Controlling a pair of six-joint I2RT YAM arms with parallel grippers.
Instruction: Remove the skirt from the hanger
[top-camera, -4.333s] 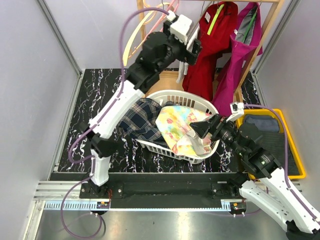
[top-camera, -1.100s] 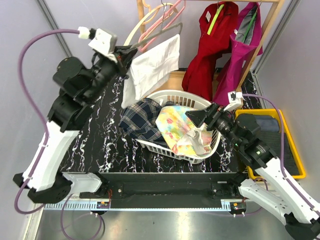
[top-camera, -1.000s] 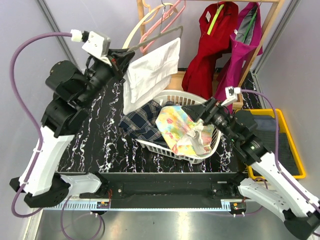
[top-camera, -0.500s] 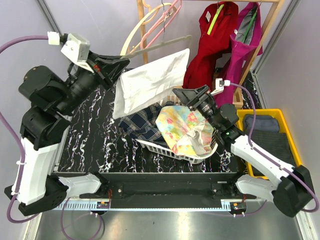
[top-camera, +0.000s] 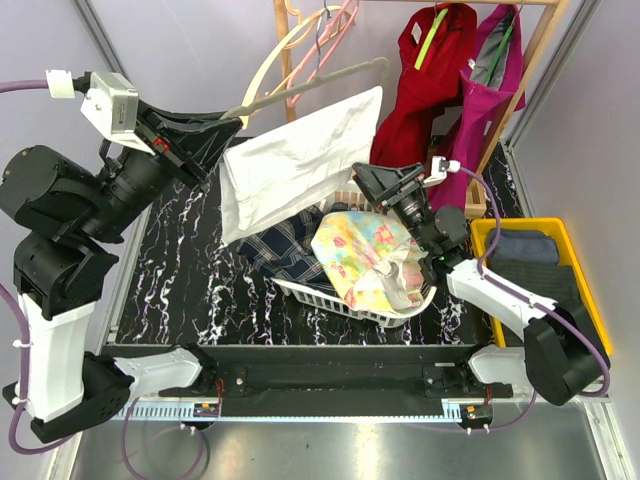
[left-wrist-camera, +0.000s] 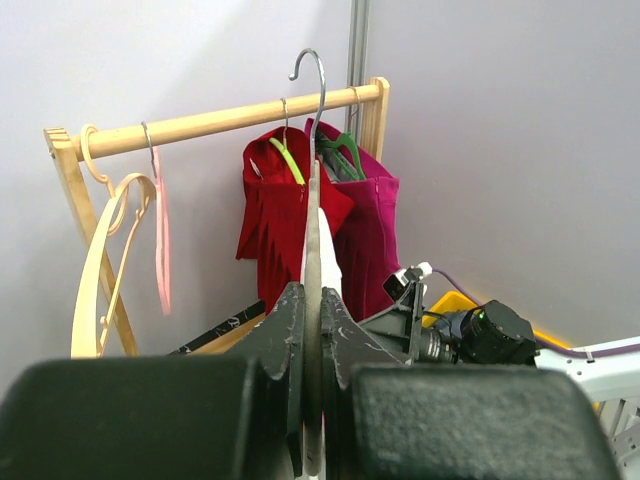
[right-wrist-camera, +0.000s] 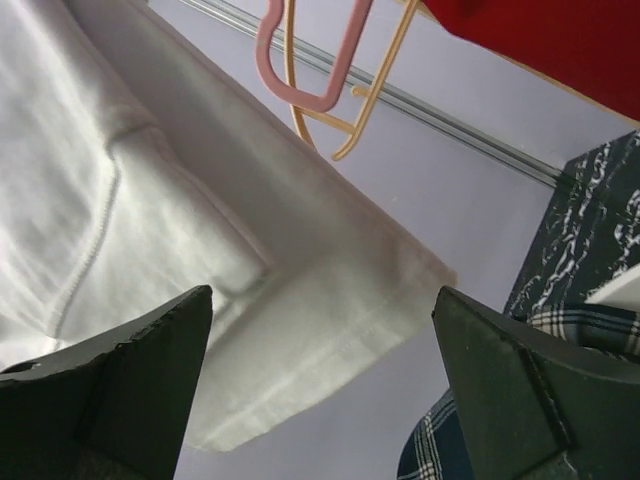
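Observation:
A white skirt (top-camera: 295, 168) hangs from a grey hanger (top-camera: 310, 82) that is held slanted in the air above the basket, off the rack. My left gripper (top-camera: 226, 119) is shut on the hanger's left end; in the left wrist view the hanger (left-wrist-camera: 314, 230) stands edge-on between the shut fingers (left-wrist-camera: 288, 340), its hook up. My right gripper (top-camera: 366, 182) is open just right of the skirt's lower edge. In the right wrist view the skirt's hem (right-wrist-camera: 300, 300) lies beyond the wide-open right gripper (right-wrist-camera: 322, 292), and nothing is gripped.
A white laundry basket (top-camera: 300, 290) below holds a plaid garment (top-camera: 280, 240) and a floral cloth (top-camera: 365, 255). The wooden rack (left-wrist-camera: 220, 120) carries red (top-camera: 415, 90) and magenta (top-camera: 480, 110) garments plus cream and pink hangers (top-camera: 310, 45). A yellow tray (top-camera: 590, 300) sits at the right.
My left arm has swung the hanger with the skirt up and leftward, spreading the skirt out. My right gripper has risen from the basket toward the skirt's right edge, still open.

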